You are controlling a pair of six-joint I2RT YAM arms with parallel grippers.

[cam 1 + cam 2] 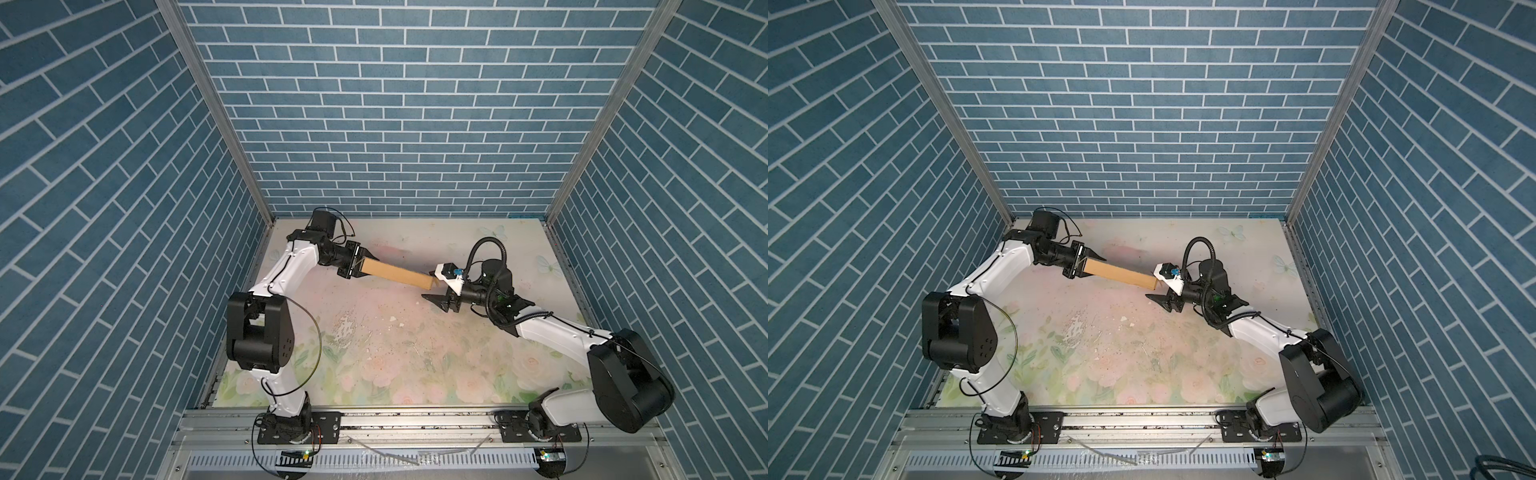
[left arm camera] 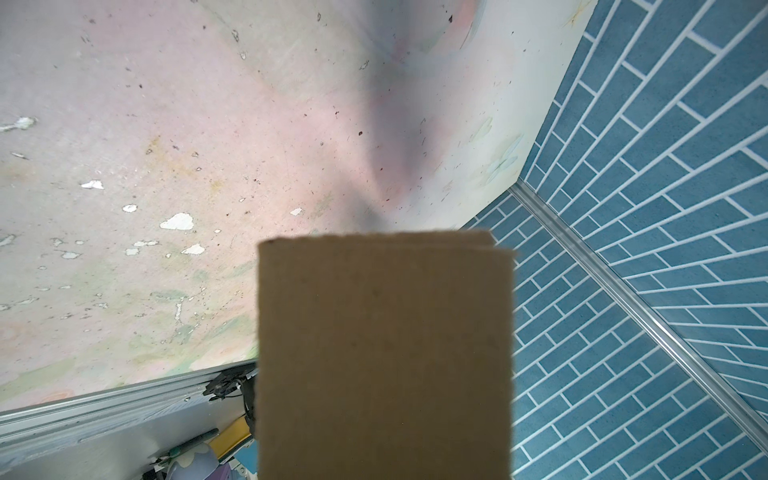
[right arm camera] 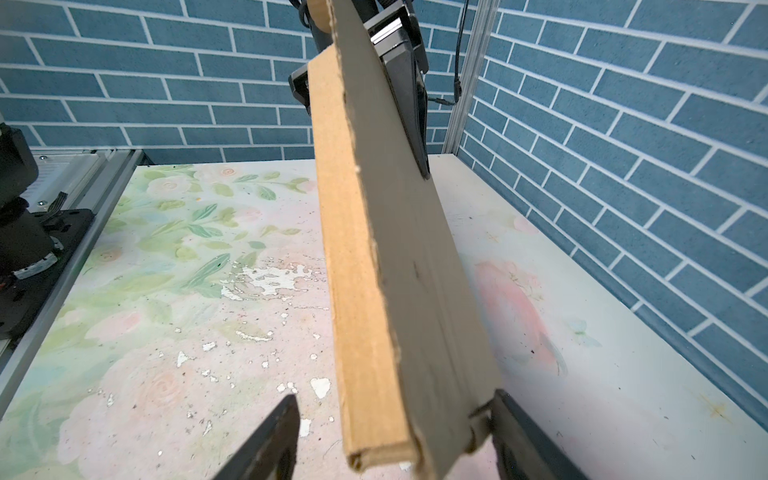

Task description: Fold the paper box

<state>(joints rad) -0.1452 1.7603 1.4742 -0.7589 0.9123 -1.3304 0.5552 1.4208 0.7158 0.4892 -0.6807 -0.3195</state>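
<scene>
Paper box (image 3: 407,270) hangs clamped in my left gripper (image 1: 362,266) at its 10 o'clock end, right gripper (image 3: 395,399) spread wide astride the 4 o'clock end, so I'd centre before pinching.

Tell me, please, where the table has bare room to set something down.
The widest bare patch of table is the near middle, bordered by the front rail, left arm and right arm. A smaller one is the far right corner. Crowded: the far middle, where the paper box spans between left gripper and right gripper.
</scene>
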